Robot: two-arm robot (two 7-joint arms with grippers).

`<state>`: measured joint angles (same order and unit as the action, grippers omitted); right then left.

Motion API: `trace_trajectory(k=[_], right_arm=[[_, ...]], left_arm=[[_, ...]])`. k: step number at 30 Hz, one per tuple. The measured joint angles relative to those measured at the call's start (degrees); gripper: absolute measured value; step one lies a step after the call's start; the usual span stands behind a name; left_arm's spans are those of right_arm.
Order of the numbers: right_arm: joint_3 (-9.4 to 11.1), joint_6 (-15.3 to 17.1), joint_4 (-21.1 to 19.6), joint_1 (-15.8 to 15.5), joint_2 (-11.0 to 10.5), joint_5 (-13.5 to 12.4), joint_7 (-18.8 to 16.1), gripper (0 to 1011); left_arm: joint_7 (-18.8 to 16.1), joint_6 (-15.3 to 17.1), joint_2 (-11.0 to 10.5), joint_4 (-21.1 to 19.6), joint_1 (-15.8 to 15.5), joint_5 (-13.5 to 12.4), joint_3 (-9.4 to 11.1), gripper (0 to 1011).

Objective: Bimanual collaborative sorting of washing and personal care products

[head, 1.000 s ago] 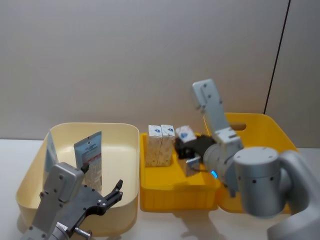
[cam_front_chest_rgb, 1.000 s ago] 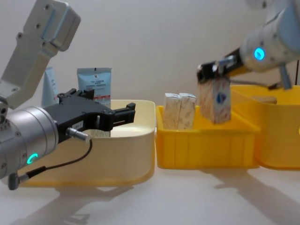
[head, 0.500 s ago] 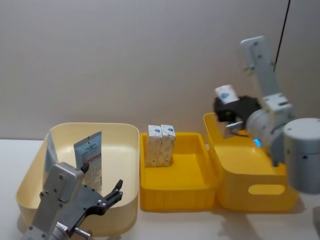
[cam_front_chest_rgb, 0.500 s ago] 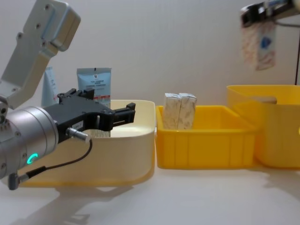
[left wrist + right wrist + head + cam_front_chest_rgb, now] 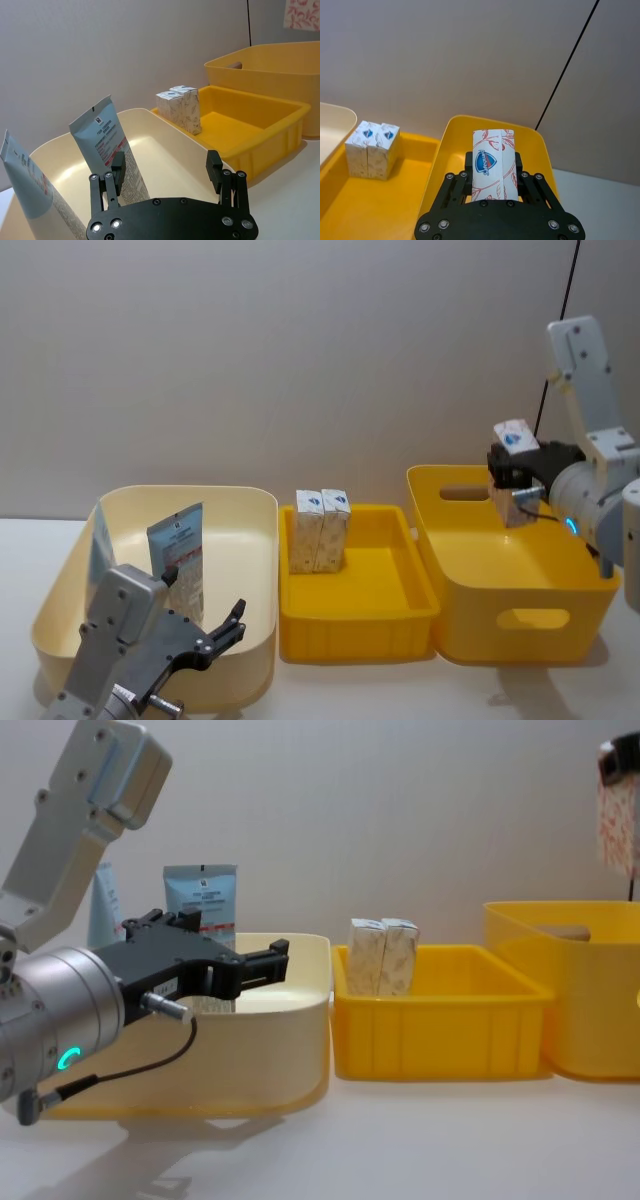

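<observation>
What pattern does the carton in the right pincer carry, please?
The carton shows red leaves, blue shield; right wrist view.

Cream cartons [image 5: 321,530]: 3, counting the single carton [image 5: 516,436]. Blue-grey-topped pouch [image 5: 178,545]: 1. Pale-blue tube [image 5: 101,550]: 1. Bins: 3, namely shallow yellow bin [image 5: 360,618], deep yellow bin [image 5: 520,585] and cream bin [image 5: 255,660].

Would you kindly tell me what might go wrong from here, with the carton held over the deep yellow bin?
1. The right hand holds the soap carton well above the deep yellow bin. If it is released from that height, it may tumble or land askew.
2. The open left hand hangs at the cream bin, near the standing blue-grey pouch. A careless move could topple the pouch.
</observation>
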<state>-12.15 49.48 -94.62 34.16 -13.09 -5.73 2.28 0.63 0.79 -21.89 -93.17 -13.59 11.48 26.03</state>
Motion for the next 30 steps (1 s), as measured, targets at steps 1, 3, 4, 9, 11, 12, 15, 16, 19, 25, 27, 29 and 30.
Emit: trace_trajectory(k=[1,3,4,9,11,12,15,16,19,25,27,29,30], right_arm=[[0.12,0.19,0.34,-0.03,0.0,-0.11,-0.17,392],[0.31,0.41,1.13,-0.05,0.04,-0.25,-0.45,392],[0.43,0.53,2.08,-0.02,0.18,-0.43,-0.69,392],[0.72,0.3,6.13,0.85,1.34,-1.21,-1.5,392],[0.9,-0.21,8.46,1.47,2.14,-1.52,-1.68,393],[0.98,-0.49,9.11,1.65,2.37,-1.63,-1.75,393],[1.23,-1.35,11.47,2.28,3.29,-1.95,-1.84,393],[1.33,-1.63,12.19,2.47,3.58,-2.0,-1.84,392],[1.55,-2.37,14.05,2.9,4.32,-2.21,-1.85,430],[1.87,-3.48,16.81,3.68,5.46,-2.46,-1.9,596],[1.94,-3.69,17.29,3.8,5.65,-2.51,-1.9,675],[1.97,-3.87,17.69,3.91,5.81,-2.56,-1.9,732],[1.99,-3.93,17.88,3.95,5.88,-2.59,-1.91,751]], left_arm=[[0.0,0.0,0.0,0.0,0.0,0.0,0.0,1003],[0.0,0.0,0.0,0.0,0.0,0.0,0.0,1003],[0.0,0.0,0.0,0.0,0.0,0.0,0.0,1003],[0.0,0.0,0.0,0.0,0.0,0.0,0.0,1003],[0.0,0.0,0.0,0.0,0.0,0.0,0.0,1003],[0.0,0.0,0.0,0.0,0.0,0.0,0.0,1003],[0.0,0.0,0.0,0.0,0.0,0.0,0.0,1003],[0.0,0.0,0.0,0.0,0.0,0.0,0.0,1003],[0.0,0.0,0.0,0.0,0.0,0.0,0.0,1003],[0.0,0.0,0.0,0.0,0.0,0.0,0.0,1004],[0.0,0.0,0.0,0.0,0.0,0.0,0.0,1003],[0.0,0.0,0.0,0.0,0.0,0.0,0.0,1003],[0.0,0.0,0.0,0.0,0.0,0.0,0.0,1003]])
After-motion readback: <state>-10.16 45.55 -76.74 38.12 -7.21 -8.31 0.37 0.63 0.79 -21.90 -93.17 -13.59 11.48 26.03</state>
